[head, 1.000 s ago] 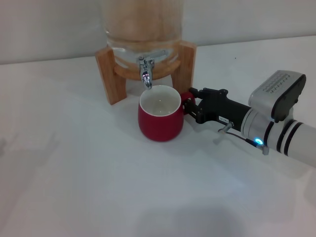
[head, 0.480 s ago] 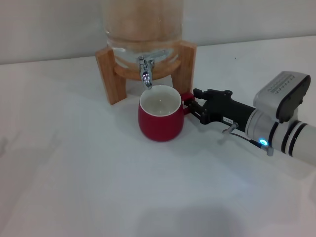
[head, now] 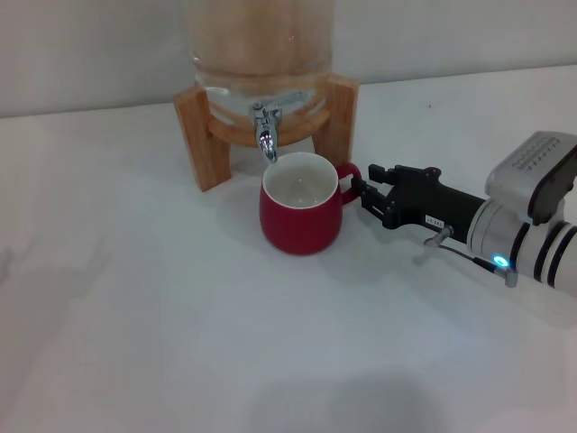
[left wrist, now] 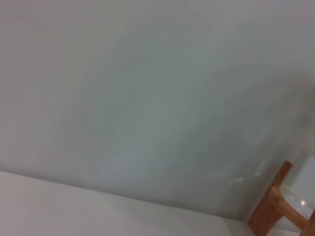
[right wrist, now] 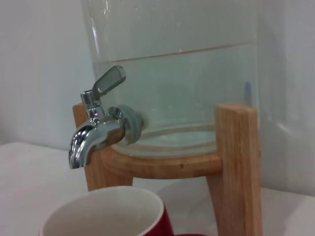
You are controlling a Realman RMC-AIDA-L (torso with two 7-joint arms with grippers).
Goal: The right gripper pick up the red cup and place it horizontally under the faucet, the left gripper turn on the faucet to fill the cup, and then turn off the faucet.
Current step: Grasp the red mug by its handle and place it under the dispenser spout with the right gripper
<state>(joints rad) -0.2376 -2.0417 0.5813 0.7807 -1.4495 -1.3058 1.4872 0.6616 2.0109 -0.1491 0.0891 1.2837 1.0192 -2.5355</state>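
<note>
The red cup (head: pixel 300 215) stands upright on the white worktop (head: pixel 180 343), directly in front of the wooden stand (head: pixel 200 135). Its white inside looks empty and dry. It is a squat, rounded ceramic cup with a glossy red outside and a loop handle turned toward the robot's right. The faucet (head: pixel 265 133), small and shiny chrome with a short lever and a down-pointing spout, hangs just above the cup's back rim; no water runs from it.

The faucet is fixed to a clear glass jar (right wrist: pixel 182 73) that sits in the stand. In the right wrist view the jar holds clear water up to a line well above the faucet, and the lever (right wrist: pixel 108 81) tilts up and back toward the jar. The stand is pale smooth wood with a round ring and straight square legs (right wrist: pixel 235 167).

The right gripper (head: pixel 368 187) lies low over the worktop on the cup's right side, its black fingers parted and reaching the handle without clamping it. A blue light (head: pixel 499 262) glows on the silver-white arm behind it.

The left gripper is out of view; its wrist camera shows only wall, worktop and a corner of the stand. Bare worktop spreads wide in front of and to the left of the cup.
</note>
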